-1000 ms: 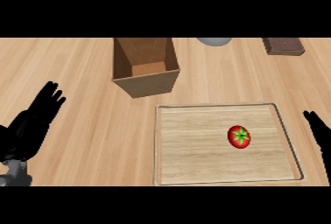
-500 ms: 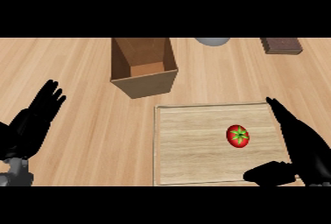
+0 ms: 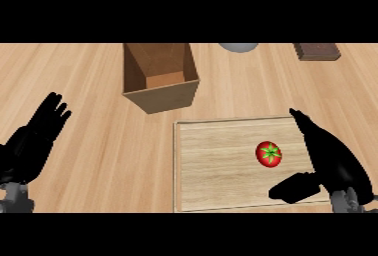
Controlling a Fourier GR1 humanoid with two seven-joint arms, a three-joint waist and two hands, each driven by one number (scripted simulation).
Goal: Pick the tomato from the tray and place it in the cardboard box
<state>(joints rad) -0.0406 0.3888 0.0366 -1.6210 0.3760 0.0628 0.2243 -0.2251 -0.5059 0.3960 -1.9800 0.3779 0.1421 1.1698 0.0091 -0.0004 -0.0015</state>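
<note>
A red tomato [image 3: 269, 153] with a green stem lies on the wooden tray [image 3: 214, 170], right of the tray's middle. My right hand [image 3: 331, 159] hovers open just right of the tomato, fingers straight and pointing away, thumb stuck out toward the tray's near edge; it does not touch the tomato. The open cardboard box [image 3: 160, 76] stands upright beyond the tray's far left corner. At the left edge my left hand [image 3: 33, 142] rests open, fingers up.
A grey round object [image 3: 238, 46] and a dark brown block [image 3: 317, 51] sit at the counter's far edge, right of the box. Bare wooden counter [image 3: 103, 150] lies between the left hand and the tray.
My right hand has come in from the right edge over the tray's right side, closing on the tomato. The tomato, box and left hand have stayed put.
</note>
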